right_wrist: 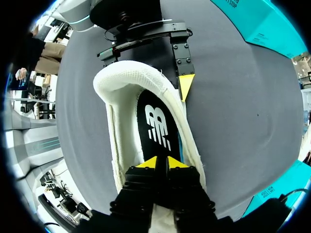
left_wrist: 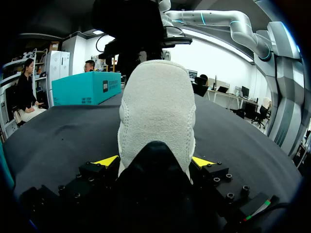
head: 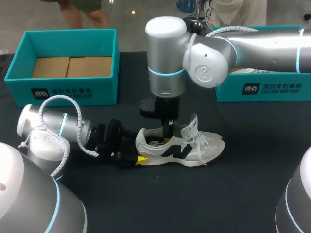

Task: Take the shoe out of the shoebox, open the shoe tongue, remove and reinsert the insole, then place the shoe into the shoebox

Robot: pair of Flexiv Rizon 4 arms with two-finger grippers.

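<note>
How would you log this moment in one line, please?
white mesh sneaker: on black tabletop | left tool: shut on its heel | right tool: inside its opening, above black insole

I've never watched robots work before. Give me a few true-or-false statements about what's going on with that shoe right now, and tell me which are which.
1. The shoe lies on the table, outside both the left box and the right box. True.
2. The left gripper holds the shoe by its toe. False: its fingers press on either side of the heel.
3. The right gripper is down at the shoe's opening, over the black insole. True.
4. The left box holds a second shoe. False: only its cardboard bottom shows.
</note>
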